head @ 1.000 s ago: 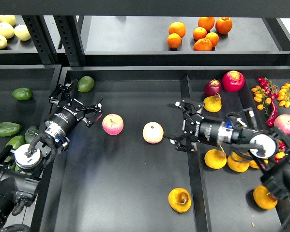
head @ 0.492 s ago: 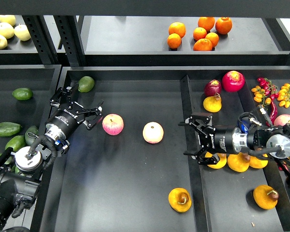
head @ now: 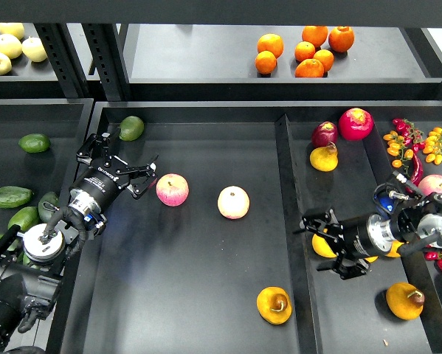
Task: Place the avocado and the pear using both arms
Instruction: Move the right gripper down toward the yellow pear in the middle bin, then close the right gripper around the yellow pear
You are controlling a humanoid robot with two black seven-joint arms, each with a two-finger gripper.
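Two apples mid-tray – bare floor around; pear clear above; divider blocks right hand.

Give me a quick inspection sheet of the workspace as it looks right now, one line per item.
Surface: black centre tray, divider wall on its right.
Job's things: pear lies in the centre tray near the front; avocado lies at the tray's back left corner, untouched.
Clutter: two pink apples mid-tray; dark avocado in the left bin; more pears, red fruit and small tomatoes in the right bin; oranges on the rear shelf.
Grippers: left tool open, empty, beside an apple; right tool open, empty, over the right bin's pears.
Cables: short wires on the right wrist.
Surroundings: black shelving, yellow fruit at back left.
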